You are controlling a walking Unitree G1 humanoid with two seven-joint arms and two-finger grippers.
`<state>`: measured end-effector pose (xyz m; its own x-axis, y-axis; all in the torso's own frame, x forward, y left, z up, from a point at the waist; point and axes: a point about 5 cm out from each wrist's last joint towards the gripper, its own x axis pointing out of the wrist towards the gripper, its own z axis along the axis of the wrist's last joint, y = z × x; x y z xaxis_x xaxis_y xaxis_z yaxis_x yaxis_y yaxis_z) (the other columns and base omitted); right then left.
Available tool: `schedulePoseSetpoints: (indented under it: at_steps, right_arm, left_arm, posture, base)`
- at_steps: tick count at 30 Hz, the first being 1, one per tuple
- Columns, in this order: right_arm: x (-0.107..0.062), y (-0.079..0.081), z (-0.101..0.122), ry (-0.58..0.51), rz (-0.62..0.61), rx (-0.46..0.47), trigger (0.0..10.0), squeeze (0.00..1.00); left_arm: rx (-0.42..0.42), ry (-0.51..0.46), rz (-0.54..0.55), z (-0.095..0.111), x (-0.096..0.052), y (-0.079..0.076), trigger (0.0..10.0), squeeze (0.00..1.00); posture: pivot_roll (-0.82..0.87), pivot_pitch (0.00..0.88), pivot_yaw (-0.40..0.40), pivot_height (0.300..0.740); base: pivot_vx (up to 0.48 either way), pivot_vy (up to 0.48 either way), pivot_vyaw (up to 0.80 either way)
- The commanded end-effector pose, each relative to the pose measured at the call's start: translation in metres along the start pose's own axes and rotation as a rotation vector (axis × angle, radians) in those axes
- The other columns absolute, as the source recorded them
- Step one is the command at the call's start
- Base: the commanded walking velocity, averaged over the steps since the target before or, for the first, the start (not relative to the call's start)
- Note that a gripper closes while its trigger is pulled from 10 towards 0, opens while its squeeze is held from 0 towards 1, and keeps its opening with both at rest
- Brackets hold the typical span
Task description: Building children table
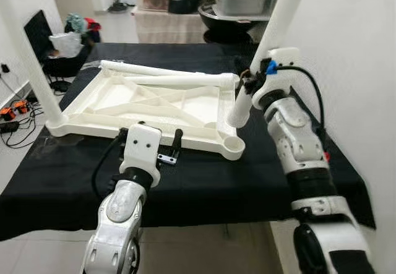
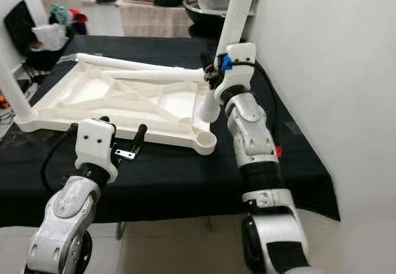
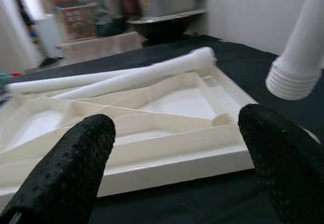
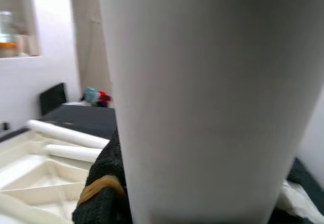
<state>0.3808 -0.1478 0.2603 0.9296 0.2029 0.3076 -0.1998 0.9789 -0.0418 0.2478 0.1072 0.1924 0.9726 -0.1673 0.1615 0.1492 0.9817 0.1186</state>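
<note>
While the upturned white tabletop [image 1: 154,110] lies on the black-covered table [image 1: 204,181]:
Right gripper [image 1: 250,83]: raised, clenched on a tilted white table leg [image 1: 272,42]; fingers mostly hidden.
Left gripper [image 3: 177,158]: fingers spread, empty, near the front edge.
Legs: four; one standing in the left corner [image 1: 28,64], top cut off; two loose [image 1: 167,76].

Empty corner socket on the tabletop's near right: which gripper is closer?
Right. The right gripper holds a table leg just above the socket; the left gripper sits open at the tabletop's near edge, further left.

Two loose legs [image 1: 170,76] lie on the tabletop [image 1: 111,110], behind the socket [image 1: 234,143].
</note>
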Motion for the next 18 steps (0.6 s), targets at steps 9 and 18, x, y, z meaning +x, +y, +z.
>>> schedulePoseSetpoints:
  at_steps: [9,18]
  right_arm:
    - [-0.019,0.002,0.016,-0.112,0.095,0.063,10.0,0.0]
    - [-0.032,0.023,0.02,-0.136,0.153,0.099,10.0,0.0]
  left_arm:
    - [0.017,-0.031,0.026,0.013,0.002,0.005,10.0,0.0]
    - [0.026,-0.088,0.096,0.03,0.012,0.018,10.0,0.0]
  posture:
    - [0.04,0.105,-0.071,0.74]
    - [0.03,0.075,-0.064,0.74]
  base:
    - [0.0,0.0,0.0]
    - [0.0,0.0,0.0]
